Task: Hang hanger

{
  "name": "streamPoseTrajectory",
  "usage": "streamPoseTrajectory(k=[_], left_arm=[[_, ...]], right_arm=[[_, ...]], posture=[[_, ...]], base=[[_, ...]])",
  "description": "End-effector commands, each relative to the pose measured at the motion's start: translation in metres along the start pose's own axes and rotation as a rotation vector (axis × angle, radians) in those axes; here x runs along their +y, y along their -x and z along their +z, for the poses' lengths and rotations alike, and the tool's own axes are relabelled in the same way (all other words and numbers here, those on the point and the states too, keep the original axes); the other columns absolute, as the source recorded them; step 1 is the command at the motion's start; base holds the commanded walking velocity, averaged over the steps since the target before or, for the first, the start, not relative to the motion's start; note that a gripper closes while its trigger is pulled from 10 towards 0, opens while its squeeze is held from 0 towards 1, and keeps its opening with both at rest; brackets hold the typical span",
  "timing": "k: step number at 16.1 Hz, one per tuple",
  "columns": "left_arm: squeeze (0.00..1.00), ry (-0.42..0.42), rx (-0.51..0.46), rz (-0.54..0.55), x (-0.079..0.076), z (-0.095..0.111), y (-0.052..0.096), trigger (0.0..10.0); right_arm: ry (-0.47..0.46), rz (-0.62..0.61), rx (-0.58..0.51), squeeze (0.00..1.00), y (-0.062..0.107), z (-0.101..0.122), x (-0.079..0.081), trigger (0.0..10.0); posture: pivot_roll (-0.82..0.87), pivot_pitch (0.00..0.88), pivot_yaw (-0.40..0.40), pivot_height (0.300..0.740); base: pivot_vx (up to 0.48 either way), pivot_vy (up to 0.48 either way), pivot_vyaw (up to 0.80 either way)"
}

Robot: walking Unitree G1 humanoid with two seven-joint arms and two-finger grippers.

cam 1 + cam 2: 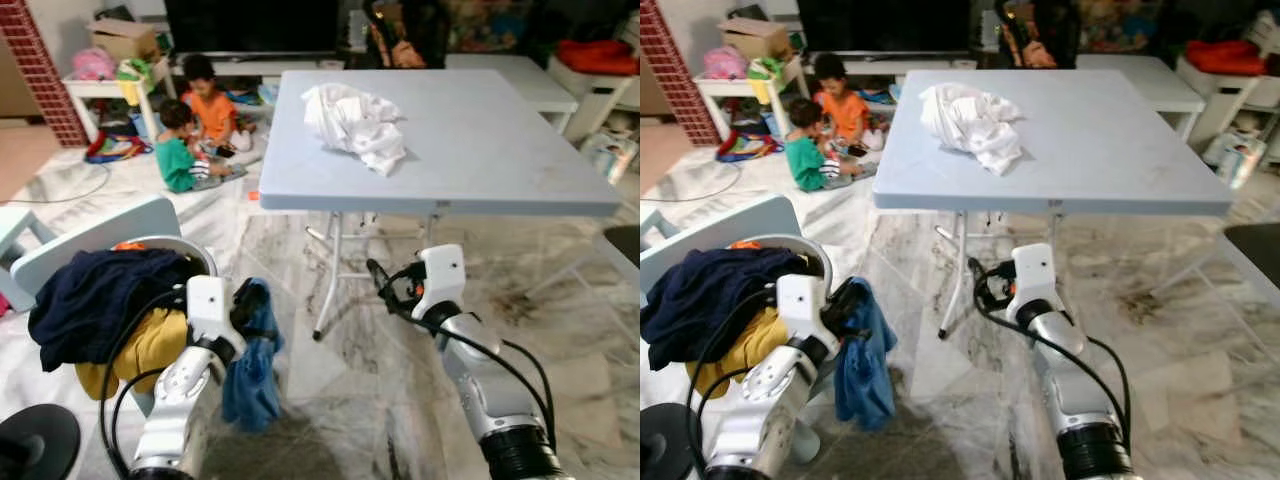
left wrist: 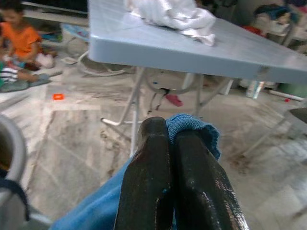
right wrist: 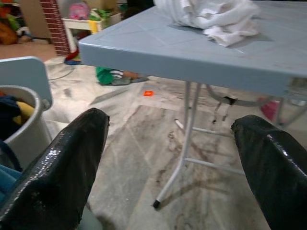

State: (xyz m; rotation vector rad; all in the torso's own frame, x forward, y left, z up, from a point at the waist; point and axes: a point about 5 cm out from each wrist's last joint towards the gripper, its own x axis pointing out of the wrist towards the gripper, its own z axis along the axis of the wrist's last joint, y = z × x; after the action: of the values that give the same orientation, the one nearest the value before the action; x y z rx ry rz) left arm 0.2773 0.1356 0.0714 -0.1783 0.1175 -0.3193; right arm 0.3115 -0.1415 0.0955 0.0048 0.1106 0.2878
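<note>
My left gripper (image 1: pixel 245 300) is shut on a blue cloth (image 1: pixel 252 370), which hangs down from its black fingers (image 2: pixel 158 163) beside a laundry basket (image 1: pixel 186 246). The basket holds a dark navy garment (image 1: pixel 100 295) and a yellow one (image 1: pixel 145 350). My right gripper (image 1: pixel 385 282) stands open low in front of the grey folding table (image 1: pixel 480 150), with nothing between its fingers (image 3: pixel 72 158). A crumpled white garment (image 1: pixel 355 122) lies on the table's far left part.
Two children (image 1: pixel 190 125) sit on the marble floor at the back left, near toys and a white shelf (image 1: pixel 100 88). A pale blue chair (image 1: pixel 90 232) stands behind the basket. The table's metal legs (image 1: pixel 330 285) stand between my grippers.
</note>
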Motion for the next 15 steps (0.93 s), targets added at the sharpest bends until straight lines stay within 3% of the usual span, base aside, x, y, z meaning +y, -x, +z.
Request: streamPoseTrajectory(k=[1, 5, 15], left_arm=[[0.00, -0.019, -0.007, -0.007, 0.0007, 0.0019, -0.0025, 10.0], [0.00, 0.005, -0.019, -0.008, 0.0020, 0.0037, -0.0042, 10.0], [0.00, -0.019, -0.005, 0.032, 0.0081, 0.0015, -0.0047, 10.0]], right_arm=[[0.000, -0.011, -0.003, 0.00, -0.0010, 0.0037, -0.0037, 10.0], [0.000, -0.010, -0.001, 0.00, -0.0011, 0.0034, -0.0029, 10.0], [-0.007, -0.016, 0.003, 0.00, -0.0027, 0.0047, -0.0043, 10.0]], posture=[[-0.12, 0.000, 0.003, 0.736], [-0.12, 0.000, 0.008, 0.736], [-0.11, 0.000, 0.001, 0.736]], base=[[0.000, 0.000, -0.45], [0.000, 0.068, -0.80], [0.198, 0.405, -0.69]])
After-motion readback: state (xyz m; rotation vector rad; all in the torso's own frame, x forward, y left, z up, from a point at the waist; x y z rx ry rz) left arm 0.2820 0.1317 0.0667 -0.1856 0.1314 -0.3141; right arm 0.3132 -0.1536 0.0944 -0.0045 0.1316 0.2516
